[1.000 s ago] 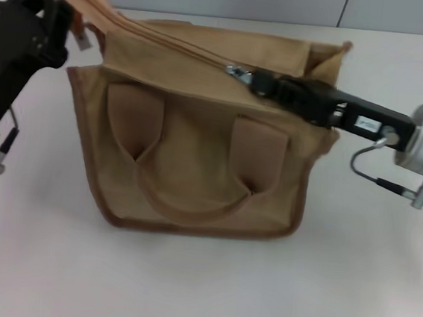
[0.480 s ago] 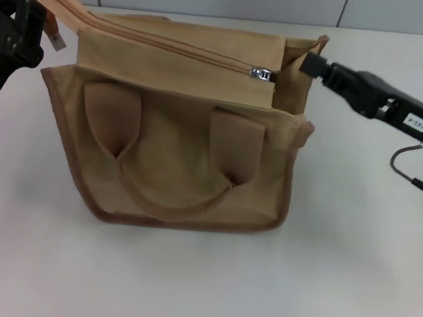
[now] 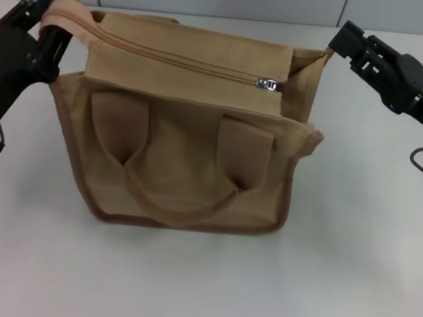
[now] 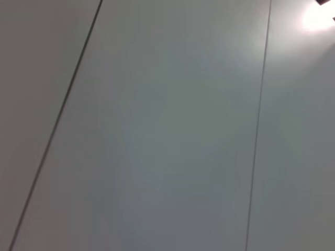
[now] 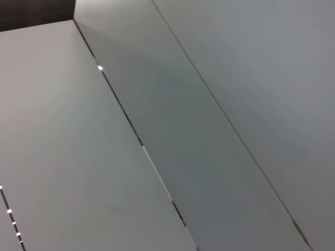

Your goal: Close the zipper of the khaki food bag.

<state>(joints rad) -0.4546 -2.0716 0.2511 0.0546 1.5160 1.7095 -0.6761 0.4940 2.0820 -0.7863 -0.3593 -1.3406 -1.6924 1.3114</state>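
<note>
Between the tools, the khaki food bag (image 3: 190, 141): left tool (image 3: 51, 16) pinches its zipper strip's end; right tool (image 3: 343, 38) empty, gape unclear.

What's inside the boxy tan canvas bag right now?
Nothing shows: the khaki food bag has its zipper drawn across the top panel, hiding any contents.

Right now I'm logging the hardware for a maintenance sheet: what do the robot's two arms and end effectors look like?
Both are matte black and angular. The left end effector sits on a bulky black arm ending in a silver cylindrical fitting with a thin dark cable. The right end effector is slimmer, with ribbed, boxy black links, a small white label with dark characters, and a thin looping grey cable below it.
</note>
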